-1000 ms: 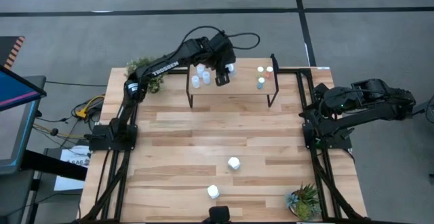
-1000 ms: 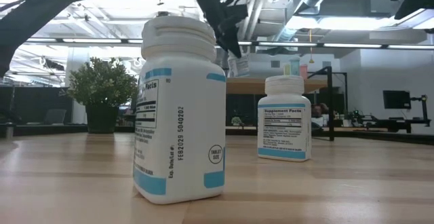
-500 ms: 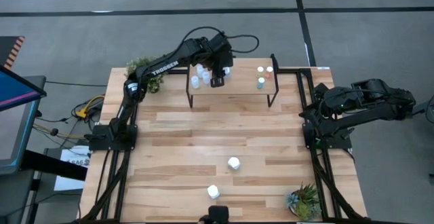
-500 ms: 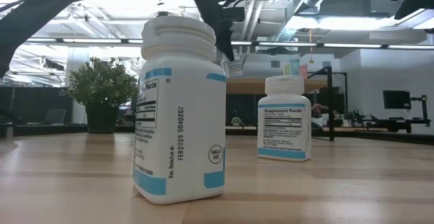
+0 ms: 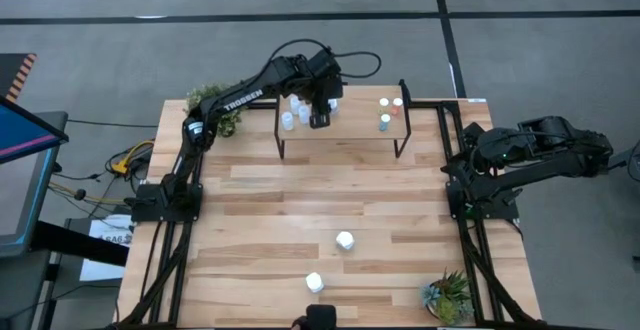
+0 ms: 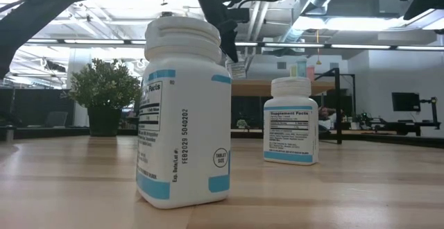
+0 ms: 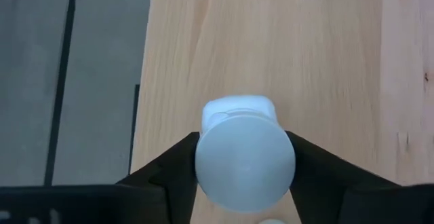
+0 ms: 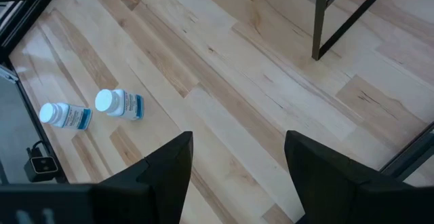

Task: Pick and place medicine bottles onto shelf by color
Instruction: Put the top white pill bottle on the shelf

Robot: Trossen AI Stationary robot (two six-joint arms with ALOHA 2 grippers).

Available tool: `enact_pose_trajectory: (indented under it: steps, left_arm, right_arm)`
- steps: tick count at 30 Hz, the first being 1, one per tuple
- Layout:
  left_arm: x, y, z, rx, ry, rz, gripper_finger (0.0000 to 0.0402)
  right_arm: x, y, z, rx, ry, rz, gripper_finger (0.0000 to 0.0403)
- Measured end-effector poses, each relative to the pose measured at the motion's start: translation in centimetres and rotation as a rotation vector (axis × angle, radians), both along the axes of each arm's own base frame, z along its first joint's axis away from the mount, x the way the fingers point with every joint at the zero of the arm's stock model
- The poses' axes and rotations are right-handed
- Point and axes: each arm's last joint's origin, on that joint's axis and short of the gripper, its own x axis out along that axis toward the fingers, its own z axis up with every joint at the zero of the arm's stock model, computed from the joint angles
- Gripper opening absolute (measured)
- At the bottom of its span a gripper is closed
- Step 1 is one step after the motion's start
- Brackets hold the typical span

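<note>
The left gripper (image 7: 244, 157) pinches a pale bottle (image 7: 245, 157) over the shelf (image 5: 350, 130); released tilted, it could topple into neighbouring bottles (image 5: 295, 110), while the right gripper (image 8: 237, 163) waits partly open.

Bright, even overhead light; soft shadows

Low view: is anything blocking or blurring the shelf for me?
Low view: the near white bottle fills the foreground and bright ceiling lights backlight the shelf. Left wrist view: the pale-blue bottle between the fingers looks soft. High view: even light.
</note>
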Motion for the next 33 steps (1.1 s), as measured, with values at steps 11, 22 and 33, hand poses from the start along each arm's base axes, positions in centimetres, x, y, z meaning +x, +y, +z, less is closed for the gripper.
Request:
enact_pose_trajectory:
  steps: [11, 22, 33]
  left_arm:
    - [0.5, 0.0, 0.3, 0.032, -0.054, -0.005, 0.0254]
    - [1.8, -2.4, 2.7, 0.194, -0.127, 0.006, 0.0254]
    - [-1.8, -5.5, 4.5, 0.128, 0.049, 0.026, 0.0203]
  right_arm:
    - [0.0, 0.0, 0.0, 0.0, 0.0, 0.0, 0.0255]
    - [0.0, 0.0, 0.0, 0.0, 0.0, 0.0, 0.0255]
    - [0.0, 0.0, 0.0, 0.0, 0.0, 0.0, 0.0255]
